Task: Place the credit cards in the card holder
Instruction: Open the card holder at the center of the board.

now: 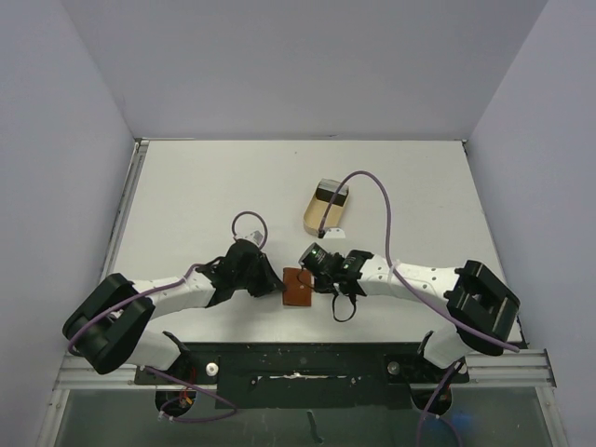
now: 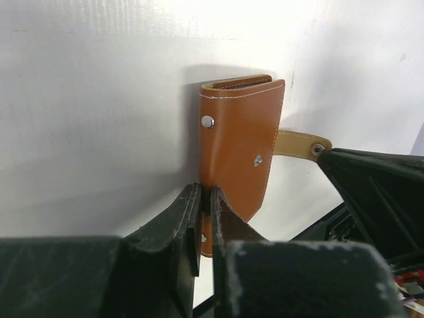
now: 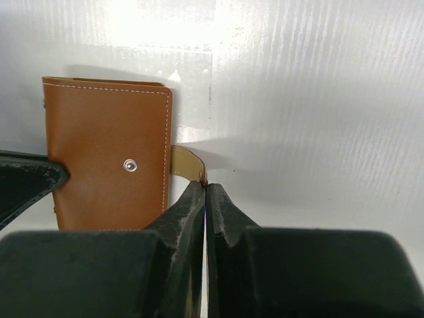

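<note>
The left gripper [image 2: 205, 199] is clenched on the left edge of the brown leather card holder [image 2: 242, 149]. The holder is at the near middle of the white table [image 1: 186, 205], between the two arms. On its right side, the right gripper [image 3: 206, 192] is clamped on the holder's tan snap strap [image 3: 184, 163]. A tan tray [image 1: 310, 216] sits farther back, well apart.

Smooth brown leather-like card holder [image 2: 242, 146], metal snaps [image 2: 207, 122]; matt white table [image 1: 205, 186]
</note>
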